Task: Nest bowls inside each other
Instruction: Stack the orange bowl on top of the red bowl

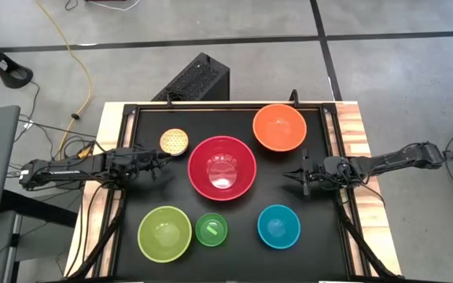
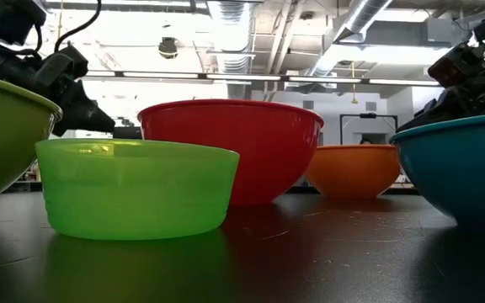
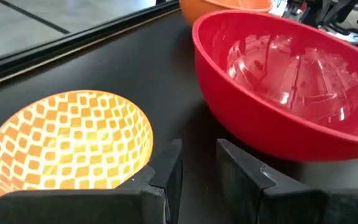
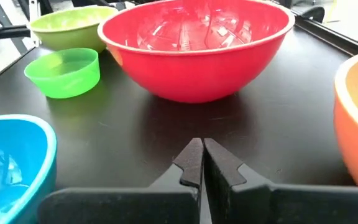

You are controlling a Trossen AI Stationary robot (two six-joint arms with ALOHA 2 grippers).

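Six bowls stand upright on their bases on the black table. The large red bowl (image 1: 222,167) is in the middle, the orange bowl (image 1: 279,127) at the far right and the small patterned yellow bowl (image 1: 174,141) at the far left. Along the near side stand the lime green bowl (image 1: 164,233), the small green bowl (image 1: 211,229) and the blue bowl (image 1: 278,226). My left gripper (image 3: 197,144) is open by a narrow gap, with nothing in it, between the yellow bowl (image 3: 67,146) and the red bowl (image 3: 278,81). My right gripper (image 4: 202,142) is shut and empty, right of the red bowl (image 4: 197,50).
Black frame rails (image 1: 333,141) and wooden strips (image 1: 354,126) border the table on the left and right. A black box (image 1: 199,79) stands on the floor beyond the far edge. Bare tabletop (image 1: 234,118) lies between the yellow and orange bowls.
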